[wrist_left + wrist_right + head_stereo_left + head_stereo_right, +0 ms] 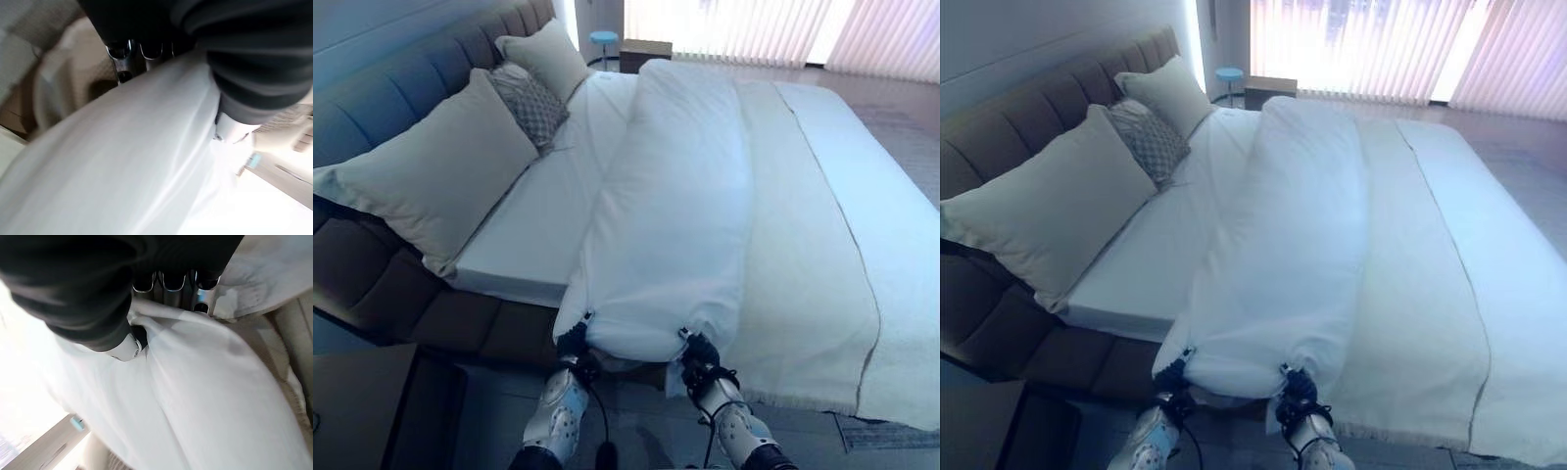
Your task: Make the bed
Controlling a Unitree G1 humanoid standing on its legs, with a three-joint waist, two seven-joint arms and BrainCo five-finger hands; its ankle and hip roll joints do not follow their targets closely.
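Note:
A white duvet (675, 196) lies folded in a long thick roll down the middle of the bed, over a cream bedspread (803, 264). My left hand (574, 345) and right hand (701, 354) grip the roll's near edge at the bed's side, about a forearm's length apart. In the left wrist view the fingers (122, 54) curl onto the white duvet (122, 161). In the right wrist view the fingers (171, 284) and thumb pinch the white duvet (205, 391).
Two cream pillows (431, 181) (546, 57) and a grey patterned cushion (530, 103) lean on the padded headboard (382, 98). The bare white sheet (548, 196) lies between pillows and roll. A dark nightstand (372, 401) stands near left. A blue stool (603, 39) stands far behind.

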